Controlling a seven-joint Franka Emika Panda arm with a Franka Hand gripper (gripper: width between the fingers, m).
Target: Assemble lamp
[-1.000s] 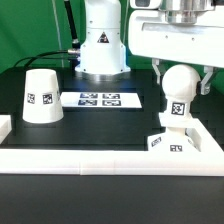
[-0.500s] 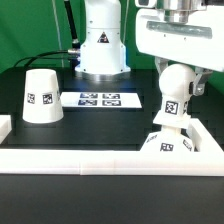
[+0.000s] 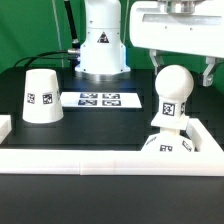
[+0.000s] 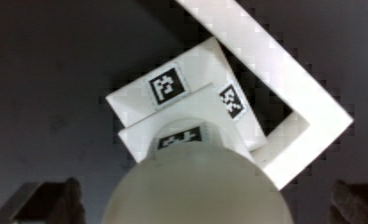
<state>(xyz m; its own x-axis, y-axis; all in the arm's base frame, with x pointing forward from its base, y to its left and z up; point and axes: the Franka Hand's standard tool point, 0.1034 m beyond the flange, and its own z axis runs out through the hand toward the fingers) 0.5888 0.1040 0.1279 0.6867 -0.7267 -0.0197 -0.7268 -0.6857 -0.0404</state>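
Note:
The white ball-shaped bulb (image 3: 172,96) stands upright on the small square stepped base (image 3: 166,146) near the exterior view's right front corner. My gripper (image 3: 181,68) hangs just above and around the bulb's top. It is open, with a dark finger on each side and a gap to the bulb. In the wrist view the bulb (image 4: 195,185) fills the middle between my fingers (image 4: 49,202), with the tagged base (image 4: 184,92) beneath it. The cone-shaped shade (image 3: 40,95) stands alone at the exterior view's left.
The marker board (image 3: 98,99) lies flat in the middle, in front of the arm's white pedestal (image 3: 103,45). Long white rails (image 3: 90,160) border the black table at the front and at the exterior view's right, close to the base.
The bulb has stayed on the base. My fingers have opened off it and the gripper has risen slightly.

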